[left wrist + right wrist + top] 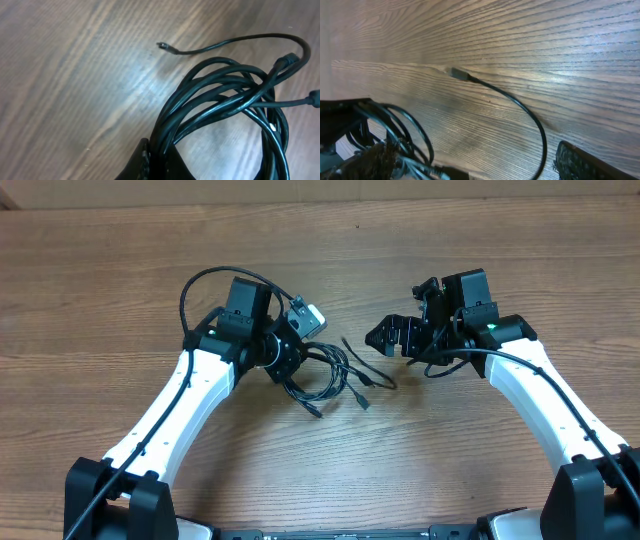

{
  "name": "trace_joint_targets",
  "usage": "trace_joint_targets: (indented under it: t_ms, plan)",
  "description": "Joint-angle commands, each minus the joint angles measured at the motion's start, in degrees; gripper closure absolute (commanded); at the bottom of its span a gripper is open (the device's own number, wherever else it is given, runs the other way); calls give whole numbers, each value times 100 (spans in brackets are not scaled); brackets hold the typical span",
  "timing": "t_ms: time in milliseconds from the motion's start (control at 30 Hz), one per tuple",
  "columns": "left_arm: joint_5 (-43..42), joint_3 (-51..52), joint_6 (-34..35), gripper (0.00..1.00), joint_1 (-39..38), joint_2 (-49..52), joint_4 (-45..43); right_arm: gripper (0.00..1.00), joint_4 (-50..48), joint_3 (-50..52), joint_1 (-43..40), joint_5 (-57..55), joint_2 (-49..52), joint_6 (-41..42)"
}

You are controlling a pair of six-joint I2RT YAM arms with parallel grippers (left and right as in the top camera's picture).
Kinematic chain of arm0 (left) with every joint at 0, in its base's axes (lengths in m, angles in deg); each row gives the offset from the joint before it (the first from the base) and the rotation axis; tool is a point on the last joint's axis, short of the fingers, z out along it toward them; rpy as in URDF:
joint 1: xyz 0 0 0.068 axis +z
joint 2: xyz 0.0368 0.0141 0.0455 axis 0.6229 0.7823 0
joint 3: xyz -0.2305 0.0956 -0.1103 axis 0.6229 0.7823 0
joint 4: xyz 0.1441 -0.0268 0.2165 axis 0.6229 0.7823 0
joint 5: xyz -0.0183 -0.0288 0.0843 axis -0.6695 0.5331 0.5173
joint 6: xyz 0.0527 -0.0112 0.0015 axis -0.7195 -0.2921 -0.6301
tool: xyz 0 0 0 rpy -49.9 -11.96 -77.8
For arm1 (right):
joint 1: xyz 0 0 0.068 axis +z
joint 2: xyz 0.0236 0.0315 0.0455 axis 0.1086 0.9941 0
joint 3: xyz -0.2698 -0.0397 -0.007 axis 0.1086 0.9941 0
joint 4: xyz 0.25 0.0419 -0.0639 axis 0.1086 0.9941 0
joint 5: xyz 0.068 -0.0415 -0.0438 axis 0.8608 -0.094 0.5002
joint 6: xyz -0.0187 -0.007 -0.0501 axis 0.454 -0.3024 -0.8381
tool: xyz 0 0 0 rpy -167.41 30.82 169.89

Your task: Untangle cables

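**A:** What is the left end effector doing?

**B:** The left end effector (157,160) is pressed together, pinching the cables (335,375). They form a bundle of thin black loops that fans out from its tip.

**A:** And the right one?

**B:** The right end effector (392,337) is spread wide with nothing between its fingers. It is near the bundle on its right side, not touching it.

**A:** Where is the bundle?

**B:** Held up above the wooden surface (120,280), between the two arms and closer to the left one. The loops cross over each other in a tangle.

**A:** Any free ends?

**B:** Yes. A loose strand (520,107) curves out above the wood toward the right end effector and ends in a small plug (459,74). A few other short ends stick out of the bundle.
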Motion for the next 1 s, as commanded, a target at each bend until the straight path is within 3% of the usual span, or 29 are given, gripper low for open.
trace_joint_targets:
  t_ms: [0, 967]
  plan:
    - [-404, -98, 378, 96, 35, -105, 168, 0, -17, 11, -15, -31, 2, -42]
    - [-400, -98, 1473, 96, -13, -105, 389, 0, -17, 11, -15, -31, 2, -42]
